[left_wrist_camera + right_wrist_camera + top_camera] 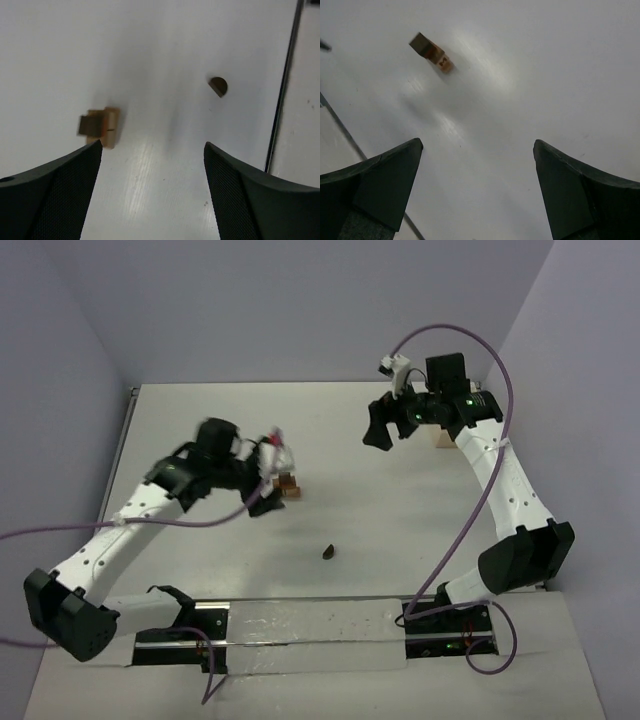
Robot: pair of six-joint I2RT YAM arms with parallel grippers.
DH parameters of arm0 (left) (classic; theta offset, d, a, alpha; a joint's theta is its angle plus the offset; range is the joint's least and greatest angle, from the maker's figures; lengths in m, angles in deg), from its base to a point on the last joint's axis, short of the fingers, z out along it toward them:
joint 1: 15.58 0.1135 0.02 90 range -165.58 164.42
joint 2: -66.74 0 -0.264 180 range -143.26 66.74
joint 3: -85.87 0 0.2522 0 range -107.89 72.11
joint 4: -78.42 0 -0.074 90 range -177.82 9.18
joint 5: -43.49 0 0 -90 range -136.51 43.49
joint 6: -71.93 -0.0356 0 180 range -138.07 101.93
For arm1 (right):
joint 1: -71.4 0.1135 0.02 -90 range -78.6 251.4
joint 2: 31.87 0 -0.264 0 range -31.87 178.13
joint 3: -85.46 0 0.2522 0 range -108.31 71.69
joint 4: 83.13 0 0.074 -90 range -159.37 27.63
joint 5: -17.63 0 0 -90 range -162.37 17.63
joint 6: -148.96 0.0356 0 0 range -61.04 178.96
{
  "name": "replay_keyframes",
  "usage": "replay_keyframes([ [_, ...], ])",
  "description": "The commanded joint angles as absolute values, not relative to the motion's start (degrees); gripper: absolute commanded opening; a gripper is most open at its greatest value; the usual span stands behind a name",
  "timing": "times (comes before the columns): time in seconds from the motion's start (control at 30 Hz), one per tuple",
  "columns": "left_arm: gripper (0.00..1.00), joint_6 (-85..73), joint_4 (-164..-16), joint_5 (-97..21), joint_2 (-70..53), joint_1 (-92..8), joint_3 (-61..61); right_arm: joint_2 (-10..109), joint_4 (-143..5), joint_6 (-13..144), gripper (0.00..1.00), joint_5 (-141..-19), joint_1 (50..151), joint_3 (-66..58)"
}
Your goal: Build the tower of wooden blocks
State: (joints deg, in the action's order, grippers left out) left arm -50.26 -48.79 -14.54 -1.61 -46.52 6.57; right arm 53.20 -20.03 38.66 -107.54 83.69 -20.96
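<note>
Wood block tower (289,485): 1 loose dark half-round piece (328,552) lies nearer you than the tower, apart from it. Your left gripper (152,147) hovers just beside the tower, jaws wide and empty, probably to avoid toppling it. Beyond the tower, your right gripper (477,142) waits wide, empty.

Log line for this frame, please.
left gripper: open, empty, beside block stack | right gripper: open, empty | loose dark piece: lying apart from stack

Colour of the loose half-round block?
The half-round block is dark brown; clearest in the left wrist view.
</note>
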Motion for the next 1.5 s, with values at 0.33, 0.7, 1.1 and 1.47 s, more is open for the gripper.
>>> replay_keyframes([
  [0.33,0.82,-63.6,-27.1,-58.7,-35.2,-87.9,-4.8,52.3,-15.1,40.9,1.0,-123.1,53.4,-10.5],
  [0.7,0.8,-61.4,-22.3,-62.6,-54.1,-94.2,-23.4,55.6,-4.6,31.5,1.0,-131.3,42.9,-13.5],
  [1.1,0.78,-60.6,-20.4,-65.8,-63.0,-95.9,-27.8,58.0,1.7,25.8,1.0,-135.0,41.0,-15.5],
  [1.47,0.42,-60.5,-23.3,-69.1,-62.8,-95.9,-24.8,59.4,3.4,24.3,1.0,-136.8,40.9,-15.6],
])
